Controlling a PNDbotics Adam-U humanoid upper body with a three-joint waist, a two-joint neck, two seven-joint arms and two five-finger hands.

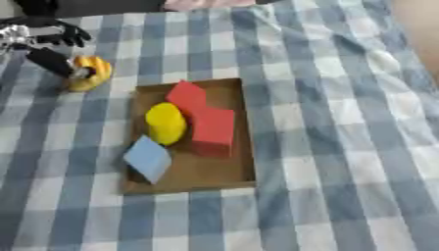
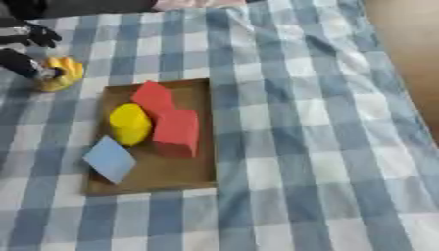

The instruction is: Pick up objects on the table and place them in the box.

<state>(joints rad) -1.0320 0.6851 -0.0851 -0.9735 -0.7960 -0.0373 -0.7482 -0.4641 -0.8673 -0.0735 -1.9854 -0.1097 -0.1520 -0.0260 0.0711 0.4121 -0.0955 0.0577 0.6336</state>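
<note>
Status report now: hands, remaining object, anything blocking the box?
Left hand at the yellow object, fingers touching it, grasp unclear. Right hand out of view. Box holds red, yellow, blue blocks. Nothing blocking.

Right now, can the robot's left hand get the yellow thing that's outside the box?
Probably yes. The left hand is already right at the yellow thing on the cloth, with nothing between them.

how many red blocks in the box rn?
2. One red block sits at the far end of the box; the other red block lies just nearer, beside the yellow piece. More could hide behind them, though none shows.
</note>
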